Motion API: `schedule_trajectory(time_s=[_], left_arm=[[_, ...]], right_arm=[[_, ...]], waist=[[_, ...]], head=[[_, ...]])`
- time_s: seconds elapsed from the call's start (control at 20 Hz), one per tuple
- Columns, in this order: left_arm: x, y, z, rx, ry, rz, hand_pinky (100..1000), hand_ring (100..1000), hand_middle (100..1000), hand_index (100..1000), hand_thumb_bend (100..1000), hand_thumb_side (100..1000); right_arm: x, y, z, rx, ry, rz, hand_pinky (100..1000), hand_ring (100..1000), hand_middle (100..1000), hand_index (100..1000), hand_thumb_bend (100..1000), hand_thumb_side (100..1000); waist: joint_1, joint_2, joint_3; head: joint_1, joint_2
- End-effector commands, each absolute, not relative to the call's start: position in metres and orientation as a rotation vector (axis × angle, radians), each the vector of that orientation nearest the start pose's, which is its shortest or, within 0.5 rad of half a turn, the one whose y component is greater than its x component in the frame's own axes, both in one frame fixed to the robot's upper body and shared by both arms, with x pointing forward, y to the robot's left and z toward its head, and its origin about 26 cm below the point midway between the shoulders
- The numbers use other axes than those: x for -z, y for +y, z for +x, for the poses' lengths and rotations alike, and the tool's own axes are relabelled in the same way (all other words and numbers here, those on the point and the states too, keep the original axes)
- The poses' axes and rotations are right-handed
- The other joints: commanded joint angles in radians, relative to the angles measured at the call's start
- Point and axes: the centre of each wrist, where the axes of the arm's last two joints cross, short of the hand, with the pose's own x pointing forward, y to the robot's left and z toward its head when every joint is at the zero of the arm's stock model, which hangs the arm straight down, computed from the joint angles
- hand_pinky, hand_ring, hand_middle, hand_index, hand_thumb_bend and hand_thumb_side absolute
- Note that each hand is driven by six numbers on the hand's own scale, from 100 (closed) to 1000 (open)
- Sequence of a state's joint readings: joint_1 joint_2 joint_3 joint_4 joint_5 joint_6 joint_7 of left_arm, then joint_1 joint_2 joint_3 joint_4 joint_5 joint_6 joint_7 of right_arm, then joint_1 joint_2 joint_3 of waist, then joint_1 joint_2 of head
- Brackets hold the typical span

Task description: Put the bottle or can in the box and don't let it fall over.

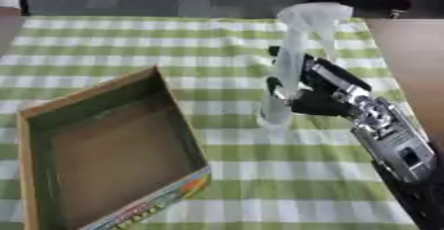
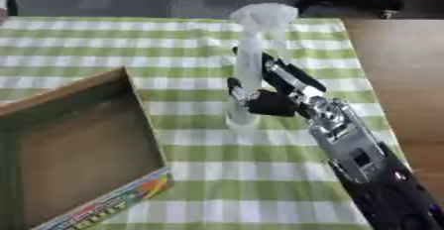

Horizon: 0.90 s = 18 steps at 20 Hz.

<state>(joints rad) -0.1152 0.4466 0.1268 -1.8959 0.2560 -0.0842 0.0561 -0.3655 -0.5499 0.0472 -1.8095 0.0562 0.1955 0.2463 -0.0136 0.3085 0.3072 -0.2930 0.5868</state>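
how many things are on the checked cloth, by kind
bottle, clear, upright between the right hand's open fingers: 1
box, open cardboard: 1
total: 2

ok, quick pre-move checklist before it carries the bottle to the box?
1. Right hand closed round the bottle: not yet, its fingers are open.
2. Bottle upright: ok, roughly vertical.
3. Bottle lifted off the checked cloth: not yet; its base is on the cloth.
4. Box open, nothing seen inside: ok.
5. Path from bottle to box free of things: ok.
6. Left hand out of the way: ok, not in view.
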Motion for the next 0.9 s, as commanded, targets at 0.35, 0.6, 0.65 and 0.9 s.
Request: schedule_trajectory(time_s=[0.35,0.6,0.65,0.9], left_arm=[[-0.1602,0.3393,0.2856,0.158,-2.138,0.191,919,833,937,836,100,817],[-0.1604,0.3393,0.2857,0.158,-2.139,0.191,920,833,937,836,100,816],[-0.1604,0.3394,0.2857,0.158,-2.139,0.191,920,833,937,836,100,816],[-0.1608,0.3391,0.2859,0.16,-2.14,0.19,920,833,938,836,100,816]], right_arm=[[-0.2072,-0.3004,0.3318,-0.823,-1.813,-0.294,971,1000,1000,1000,100,424],[-0.2055,-0.302,0.3338,-0.844,-1.786,-0.271,970,1000,1000,1000,100,426],[-0.2046,-0.3024,0.334,-0.845,-1.781,-0.268,970,1000,1000,1000,100,431],[-0.2011,-0.3037,0.3336,-0.849,-1.766,-0.259,971,1000,1000,1000,100,423]], waist=[[0.002,-0.01,0.001],[0.002,-0.01,0.003],[0.002,-0.009,0.003],[0.001,-0.007,0.003]], head=[[-0.001,-0.011],[-0.001,-0.013],[-0.001,-0.013],[0.001,-0.012]])
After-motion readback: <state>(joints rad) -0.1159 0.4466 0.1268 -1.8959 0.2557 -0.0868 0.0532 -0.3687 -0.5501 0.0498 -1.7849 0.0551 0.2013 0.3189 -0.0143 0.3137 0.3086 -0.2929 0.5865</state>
